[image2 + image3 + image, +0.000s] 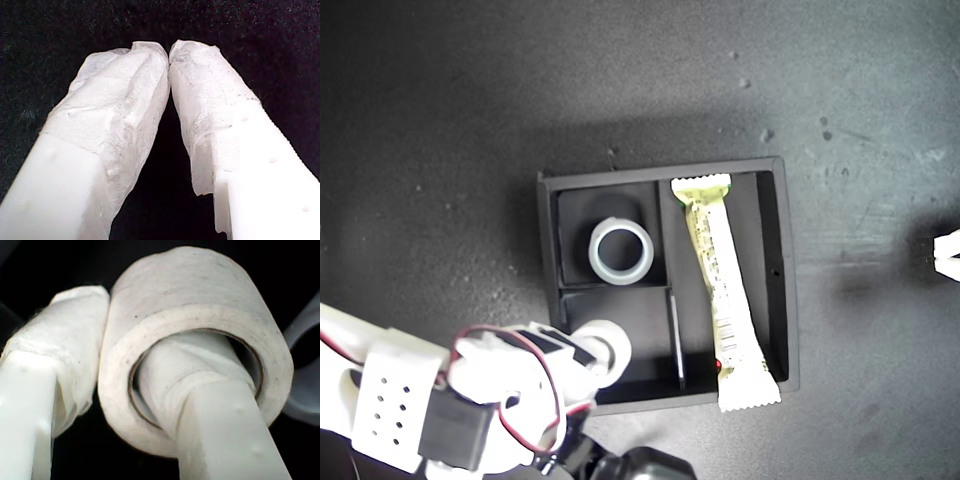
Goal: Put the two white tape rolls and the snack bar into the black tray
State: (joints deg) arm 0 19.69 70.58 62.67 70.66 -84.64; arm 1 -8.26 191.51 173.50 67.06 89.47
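On the dark table (pixel 470 120), my second gripper (pixel 117 375) has its jaws clamped on a tape roll (pixel 195 340) over the black tray (pixel 787 280); the snack bar (pixel 725 290) and other roll (pixel 620 251) lie inside. My first gripper (pixel 169 52) has jaws closed, empty, mostly cut off.

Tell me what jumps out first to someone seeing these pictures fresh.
The black tray in the middle of the exterior view, with the snack bar lying in its long compartment and one white tape roll in a small one. Next, my second gripper holding the other tape roll, one finger through its hole, over the tray's remaining small compartment.
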